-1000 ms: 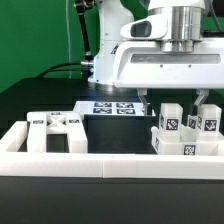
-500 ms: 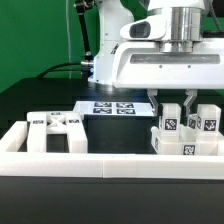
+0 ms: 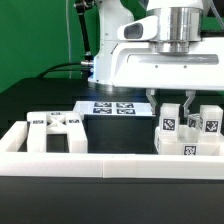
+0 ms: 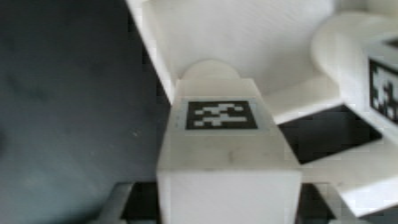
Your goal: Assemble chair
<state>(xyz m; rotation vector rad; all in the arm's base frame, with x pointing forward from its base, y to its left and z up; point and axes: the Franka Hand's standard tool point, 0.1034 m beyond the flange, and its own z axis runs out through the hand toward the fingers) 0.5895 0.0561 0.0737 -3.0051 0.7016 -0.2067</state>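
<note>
Chair leg (image 4: 222, 150) sits clamped in end effector (image 3: 171, 103).

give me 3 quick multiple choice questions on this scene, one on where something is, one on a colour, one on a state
1. Where does the seat panel lie in the exterior view?
A. at that view's left, behind the border rail
B. at that view's right
C. held up in the air

2. What colour is the backdrop?
A. red
B. green
C. yellow

3. How is the gripper?
A. wide open, holding nothing
B. out of view
C. shut on an upright chair piece

Answers:
1 B, the panel rests low at the right, behind the rail.
2 B, the backdrop is plainly green.
3 C, both views show it clamped around the tagged piece.
</note>
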